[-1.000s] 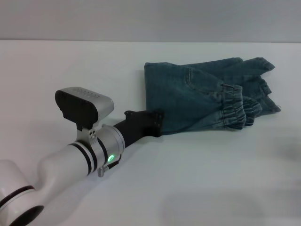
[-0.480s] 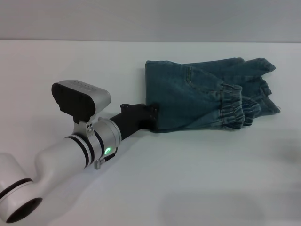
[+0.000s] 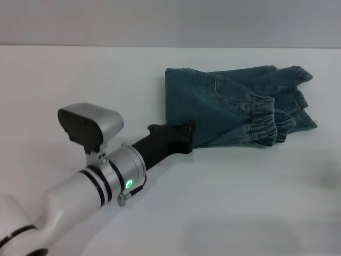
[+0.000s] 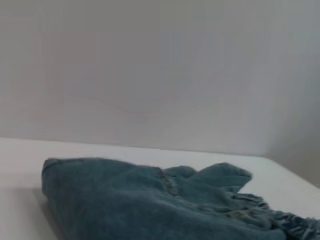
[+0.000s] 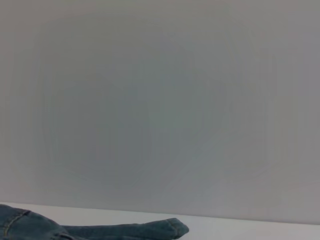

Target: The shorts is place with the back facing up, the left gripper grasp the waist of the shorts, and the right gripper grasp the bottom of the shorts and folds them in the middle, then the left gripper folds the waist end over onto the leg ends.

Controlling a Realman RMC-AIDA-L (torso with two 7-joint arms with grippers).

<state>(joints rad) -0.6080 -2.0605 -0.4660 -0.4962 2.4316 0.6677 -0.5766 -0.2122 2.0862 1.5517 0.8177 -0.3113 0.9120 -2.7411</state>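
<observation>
The blue denim shorts [image 3: 224, 104] lie folded on the white table, fold edge toward the left. The gathered elastic waist [image 3: 265, 121] rests on top near the leg ends at the right. My left gripper [image 3: 185, 136] is at the shorts' near edge, close to the folded corner and touching the cloth. The left wrist view shows the folded shorts [image 4: 140, 205] low and close. In the right wrist view only a strip of the shorts [image 5: 100, 231] shows along the lower edge. The right gripper is out of view.
The white table [image 3: 240, 197] extends around the shorts, with a grey wall behind it. My left arm [image 3: 101, 176] crosses the near left part of the table.
The left gripper has risen a little at the shorts' near edge, still close to the folded corner. The shorts have barely moved.
</observation>
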